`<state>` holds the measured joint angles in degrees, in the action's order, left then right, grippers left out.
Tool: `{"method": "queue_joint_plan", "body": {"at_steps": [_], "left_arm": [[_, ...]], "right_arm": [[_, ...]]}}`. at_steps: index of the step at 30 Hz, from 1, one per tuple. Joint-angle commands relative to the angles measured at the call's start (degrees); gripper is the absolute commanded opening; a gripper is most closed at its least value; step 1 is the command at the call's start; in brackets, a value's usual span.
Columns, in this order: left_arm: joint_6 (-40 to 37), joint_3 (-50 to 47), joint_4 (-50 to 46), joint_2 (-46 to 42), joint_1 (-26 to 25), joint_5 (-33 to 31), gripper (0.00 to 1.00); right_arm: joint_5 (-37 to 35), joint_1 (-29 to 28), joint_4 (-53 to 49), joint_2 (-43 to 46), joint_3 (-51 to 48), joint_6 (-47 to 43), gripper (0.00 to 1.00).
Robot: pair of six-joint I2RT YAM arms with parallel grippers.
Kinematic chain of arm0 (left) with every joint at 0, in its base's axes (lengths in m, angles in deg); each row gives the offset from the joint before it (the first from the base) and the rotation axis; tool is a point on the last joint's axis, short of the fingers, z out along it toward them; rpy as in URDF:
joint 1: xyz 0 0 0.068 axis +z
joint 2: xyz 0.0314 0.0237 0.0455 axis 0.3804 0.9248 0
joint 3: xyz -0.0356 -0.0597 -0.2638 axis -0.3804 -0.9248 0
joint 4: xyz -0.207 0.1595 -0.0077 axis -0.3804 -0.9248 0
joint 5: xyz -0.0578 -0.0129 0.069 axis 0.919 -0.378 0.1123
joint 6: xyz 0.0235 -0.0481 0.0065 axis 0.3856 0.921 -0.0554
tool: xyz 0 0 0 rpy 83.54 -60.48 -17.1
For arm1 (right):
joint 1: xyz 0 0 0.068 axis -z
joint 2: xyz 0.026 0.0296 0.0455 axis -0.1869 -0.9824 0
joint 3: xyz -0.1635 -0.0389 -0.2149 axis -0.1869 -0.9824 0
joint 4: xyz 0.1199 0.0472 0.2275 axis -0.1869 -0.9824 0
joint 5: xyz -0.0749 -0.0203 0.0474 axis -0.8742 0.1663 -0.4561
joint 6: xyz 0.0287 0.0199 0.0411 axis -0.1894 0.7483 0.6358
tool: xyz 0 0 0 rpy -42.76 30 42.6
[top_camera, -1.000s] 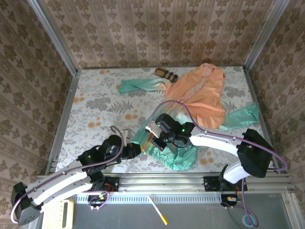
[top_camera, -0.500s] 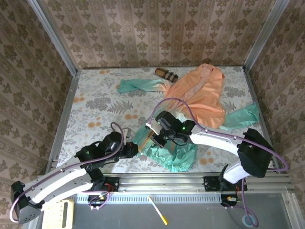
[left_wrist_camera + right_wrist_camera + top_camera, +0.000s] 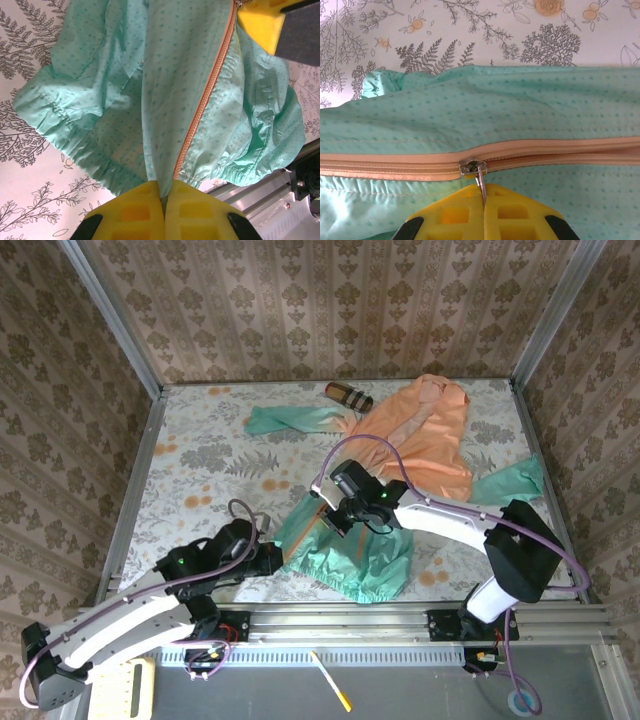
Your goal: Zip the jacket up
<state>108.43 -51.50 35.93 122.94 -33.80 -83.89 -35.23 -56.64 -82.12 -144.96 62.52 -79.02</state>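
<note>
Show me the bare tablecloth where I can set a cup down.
Bare: the table's left half, between the side rail and the jacket, nearer than its mint sleeve. Crowded: near centre, where the left end effector and right end effector grip it.

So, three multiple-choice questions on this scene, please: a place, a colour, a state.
1. The left gripper holds the jacket at: A collar; B hem, by the zipper's end; C sleeve end.
2. What colour is the zipper? A peach-orange; B black; C white.
3. The right gripper is: A open; B shut on a sleeve; C shut on the zipper pull.
Answers: 1 B, green hem clamped in it; 2 A, peach zipper on mint fabric; 3 C, metal pull clamped in it.
</note>
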Motion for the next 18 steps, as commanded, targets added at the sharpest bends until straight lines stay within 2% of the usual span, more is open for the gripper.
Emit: {"method": "queue_joint_plan", "body": {"at_steps": [1,18], "left_arm": [[0.27,1.7,-6.95,-1.74,0.19,-0.72,0.0],[-0.03,0.56,-7.32,-5.49,1.36,0.47,0.0]], "right_arm": [[-3.98,2.13,-1.6,-0.93,2.34,-1.19,0.0],[-4.16,6.87,-3.5,-2.34,4.96,-0.73,0.0]]}}
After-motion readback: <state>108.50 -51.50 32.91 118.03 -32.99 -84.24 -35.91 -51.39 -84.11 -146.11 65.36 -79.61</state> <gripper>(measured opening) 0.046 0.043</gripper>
